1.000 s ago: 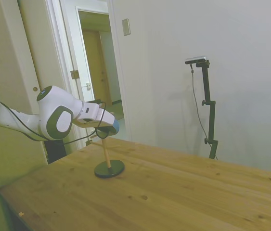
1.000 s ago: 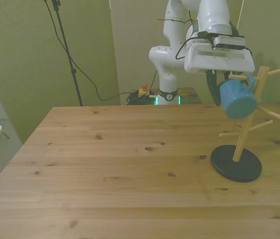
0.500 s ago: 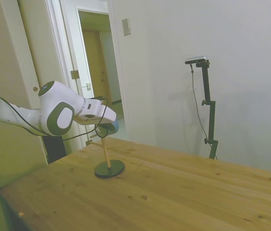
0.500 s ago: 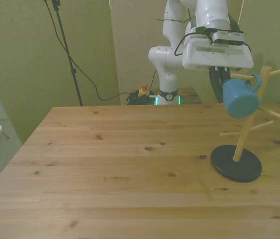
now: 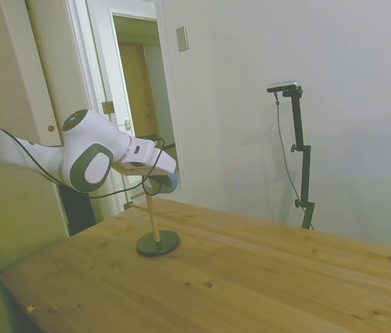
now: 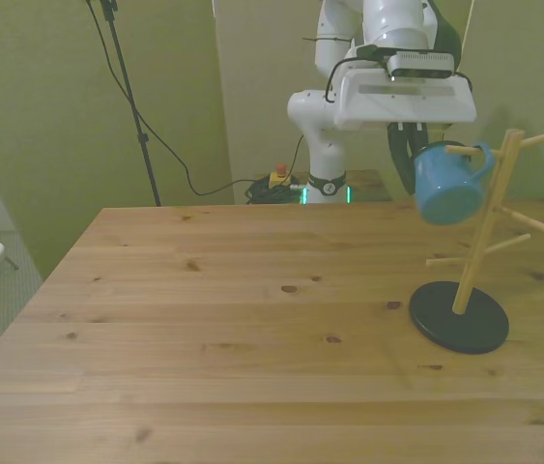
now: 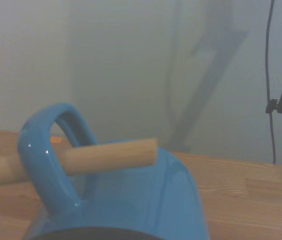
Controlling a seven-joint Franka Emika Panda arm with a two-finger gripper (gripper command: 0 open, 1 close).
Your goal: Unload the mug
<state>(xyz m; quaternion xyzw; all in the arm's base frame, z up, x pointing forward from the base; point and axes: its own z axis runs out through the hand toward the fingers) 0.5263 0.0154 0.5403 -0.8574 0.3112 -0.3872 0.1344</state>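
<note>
Mug [image 6: 448, 189] gripped by claw [image 6: 409, 162] at rim; handle [image 7: 48, 155] threaded on peg [image 7: 108, 155]. Glazed, rigid, slippery, breakable: firm rim hold advised.

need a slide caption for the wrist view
Blue mug seen close up, its handle looped over a wooden peg whose tip pokes out past the handle.

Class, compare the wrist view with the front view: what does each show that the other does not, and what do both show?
Only the wrist view shows, close up, the peg's blunt end poking through the mug's handle. Only the front view shows the whole stand with its round black base and the gripper at the mug. Both show the blue mug with its handle still hooked on a wooden peg.
</note>
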